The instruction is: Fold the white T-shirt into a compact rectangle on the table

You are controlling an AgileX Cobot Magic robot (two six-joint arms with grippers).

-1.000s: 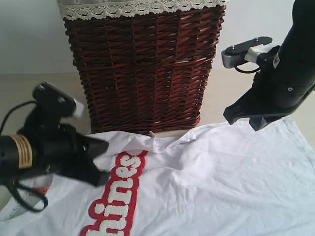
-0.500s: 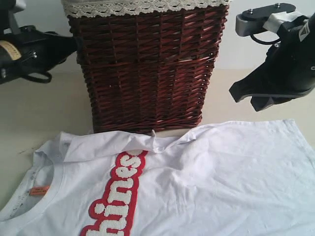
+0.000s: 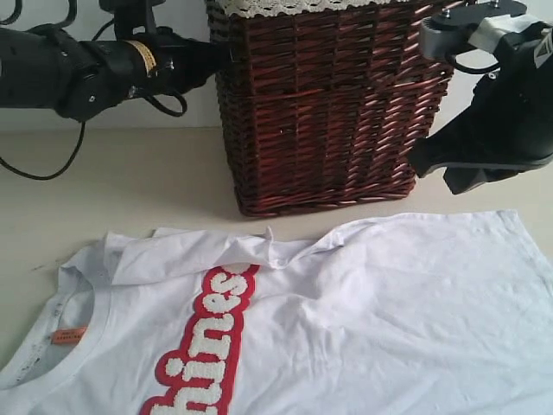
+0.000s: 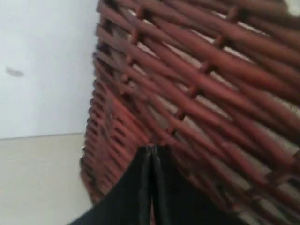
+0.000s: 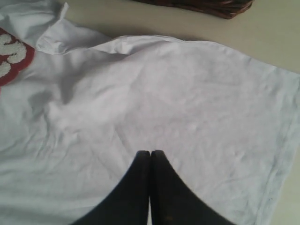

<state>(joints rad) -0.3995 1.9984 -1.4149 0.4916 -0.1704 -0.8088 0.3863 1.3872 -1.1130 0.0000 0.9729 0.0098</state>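
Left tool (image 4: 151,151): jaws together, empty, hung just beside the wicker basket (image 3: 328,112).
Right tool (image 5: 150,154): jaws together, empty, above the shirt.
White T-shirt (image 3: 363,311): lay spread and rumpled on the bench (image 3: 130,190), before the basket.
Handling: judged light, limp; pinch hem or sleeve edges.

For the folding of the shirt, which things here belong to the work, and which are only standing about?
Belong to the job:
- white T-shirt, spread flat
- table, on which it lies

Only standing about:
- wicker basket, beyond the shirt in the exterior view
- lace trim on the basket's rim
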